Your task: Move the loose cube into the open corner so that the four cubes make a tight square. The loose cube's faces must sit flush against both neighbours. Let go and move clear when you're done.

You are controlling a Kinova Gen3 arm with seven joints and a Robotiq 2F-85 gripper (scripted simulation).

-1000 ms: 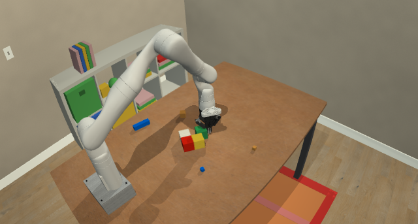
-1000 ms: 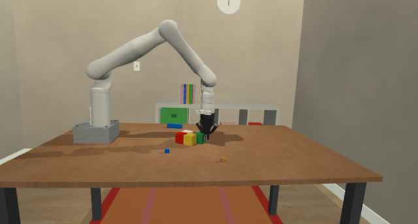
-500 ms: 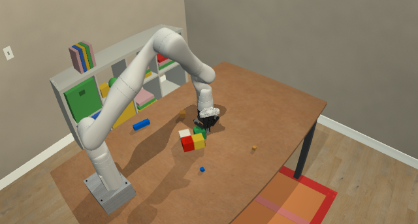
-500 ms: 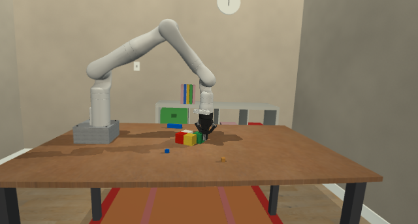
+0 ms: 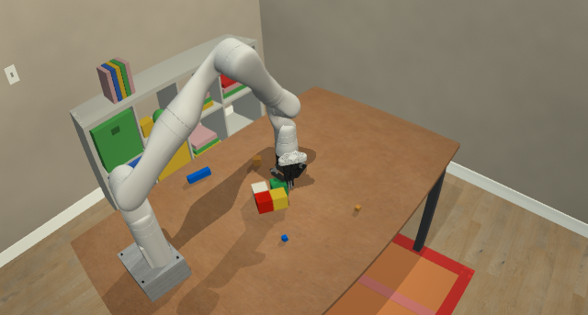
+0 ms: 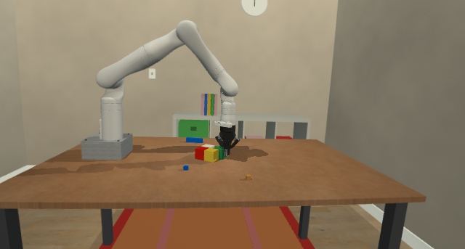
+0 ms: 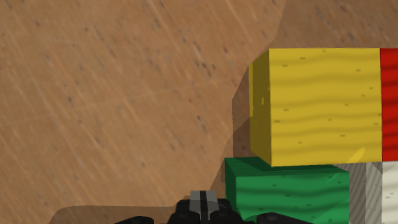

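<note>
The green cube [image 5: 277, 184] [image 6: 220, 152] [image 7: 292, 195] is the loose one. The yellow cube [image 5: 279, 199] [image 6: 211, 155] [image 7: 325, 105], red cube [image 5: 264, 202] [image 6: 200, 153] [image 7: 389, 105] and white cube [image 5: 259, 186] [image 6: 208, 146] [image 7: 391, 192] form an L. In the wrist view the green cube stands out past the yellow cube's outer side, with a gap between it and the white cube. Whether it touches the yellow cube is unclear. My gripper [image 5: 290, 185] [image 6: 226, 154] [image 7: 203, 207] is shut and empty, low beside the green cube's outer face; contact is unclear.
A blue bar [image 5: 198, 174] [image 6: 194, 140] and an orange block [image 5: 257, 161] lie farther back. A tiny blue cube [image 5: 285, 238] [image 6: 185, 168] and a tiny orange cube [image 5: 357, 208] [image 6: 248, 177] lie toward the front of the table.
</note>
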